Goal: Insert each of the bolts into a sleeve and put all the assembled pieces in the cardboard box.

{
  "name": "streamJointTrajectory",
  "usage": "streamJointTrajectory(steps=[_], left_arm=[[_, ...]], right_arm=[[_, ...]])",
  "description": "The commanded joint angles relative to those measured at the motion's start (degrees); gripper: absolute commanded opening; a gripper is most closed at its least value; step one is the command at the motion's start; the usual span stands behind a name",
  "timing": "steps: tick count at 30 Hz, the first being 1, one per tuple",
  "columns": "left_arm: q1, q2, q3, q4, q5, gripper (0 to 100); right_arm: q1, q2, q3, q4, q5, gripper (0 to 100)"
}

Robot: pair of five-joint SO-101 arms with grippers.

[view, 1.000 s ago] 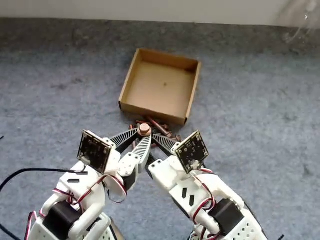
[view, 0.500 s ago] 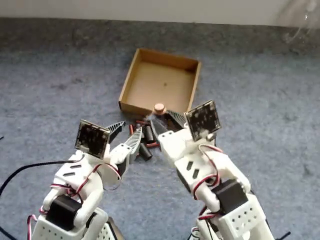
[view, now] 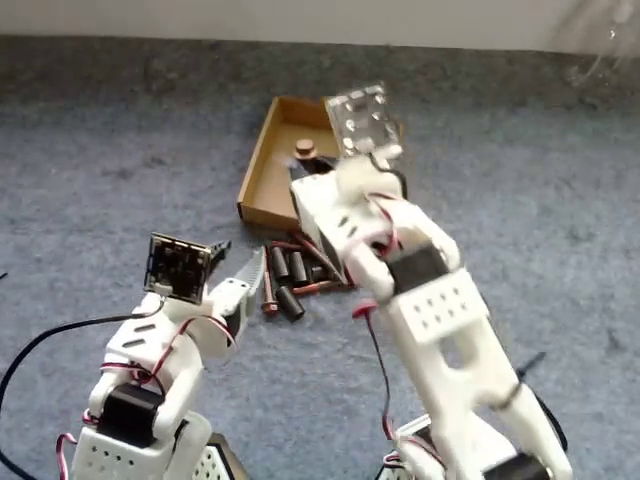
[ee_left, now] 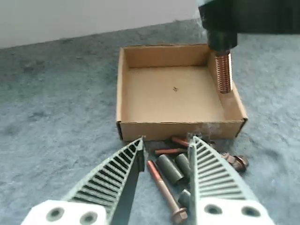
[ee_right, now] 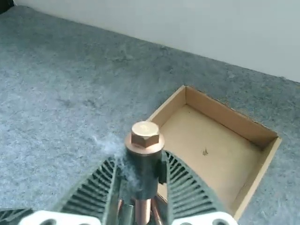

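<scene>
My right gripper (ee_right: pixel 143 180) is shut on an assembled piece (ee_right: pixel 144 161), a copper bolt in a black sleeve, held upright above the cardboard box (view: pixel 262 160). In the left wrist view the piece's threaded end (ee_left: pixel 224 72) hangs over the box (ee_left: pixel 178 129). A pile of loose bolts and black sleeves (view: pixel 290 272) lies on the carpet at the box's near wall. My left gripper (ee_left: pixel 164 168) is open, just short of that pile, above a long bolt (ee_left: pixel 163 190) and a sleeve (ee_left: pixel 169 168).
Grey carpet (view: pixel 520 200) covers the whole surface, bare to the left and right of the box. A pale wall runs along the far edge. A black cable (view: pixel 45 345) trails at the near left.
My right arm took the assembled piece from above the pile and carried it forward over the box. My left gripper let go and drew back, open.
</scene>
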Motion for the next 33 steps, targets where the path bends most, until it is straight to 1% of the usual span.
streamJointTrajectory(steps=[1, 6, 11, 14, 18, 21, 27, 29, 31, 33], left_arm=[[-4.53, 0.04, 0.48, -4.22, -0.35, 15], [-5.49, 0.04, 1.1, -4.92, -0.35, 15], [-5.49, 0.04, 1.1, -4.92, -0.44, 15], [-5.41, 0.04, 1.1, -4.92, -0.44, 15], [-5.05, 0.04, 1.1, -4.92, -2.46, 15], [-5.05, 0.04, 1.1, -4.92, -2.55, 15], [-4.97, 0.04, 1.1, -4.92, -2.64, 15], [-4.97, 0.04, 1.1, -4.92, -2.64, 15], [-4.97, 0.04, 1.1, -4.92, -2.64, 15], [-4.97, 0.04, 1.1, -4.92, -2.64, 15]], right_arm=[[0.4, 11.91, -12.35, -1.36, -3.52, 0.4], [0.4, 27.74, -22.11, -1.36, -10.73, 0.4], [0.4, 41.01, -31.16, -1.36, -19.69, 0.4], [0.4, 47.52, -36.62, -1.36, -22.51, 0.4], [0.66, 54.9, -42.15, -1.36, -24.09, 0.4], [0.75, 59.12, -45.41, -1.36, -24.0, 0.4], [0.66, 63.08, -47.25, -0.84, -23.65, 0.8], [0.66, 63.6, -47.43, 2.95, -23.65, 4.5], [0.66, 63.87, -47.69, 6.73, -23.65, 12.1], [0.66, 63.69, -47.69, 8.22, -23.65, 18.4]])
